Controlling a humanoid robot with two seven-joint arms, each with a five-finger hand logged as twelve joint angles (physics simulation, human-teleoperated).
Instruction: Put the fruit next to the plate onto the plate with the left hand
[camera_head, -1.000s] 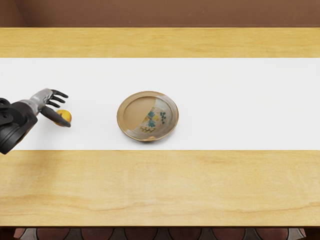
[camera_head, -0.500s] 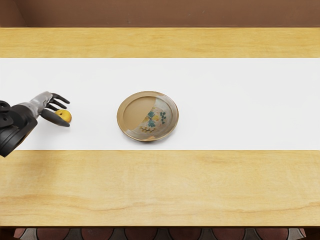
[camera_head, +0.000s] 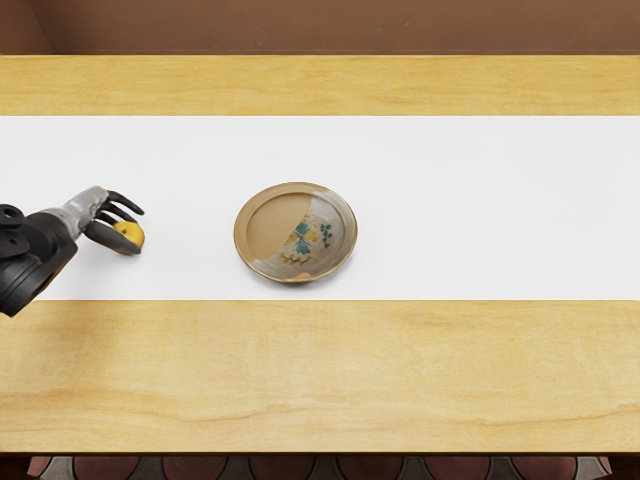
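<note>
A small yellow-orange fruit lies on the white runner, well to the left of the plate. The plate is a brown round dish with a painted patch of teal and yellow, and nothing lies on it. My left hand comes in from the left edge and is curled around the fruit. The thumb is on the fruit's near side and the dark fingers arch over its far side. The fruit still rests on the cloth. No right arm shows.
The white runner crosses the wooden table from edge to edge. A dark brown wall runs behind the table's far edge.
The left hand has drawn its thumb and fingers in around the fruit. The wrist shifted slightly down and right. Fruit and plate stay where they were.
</note>
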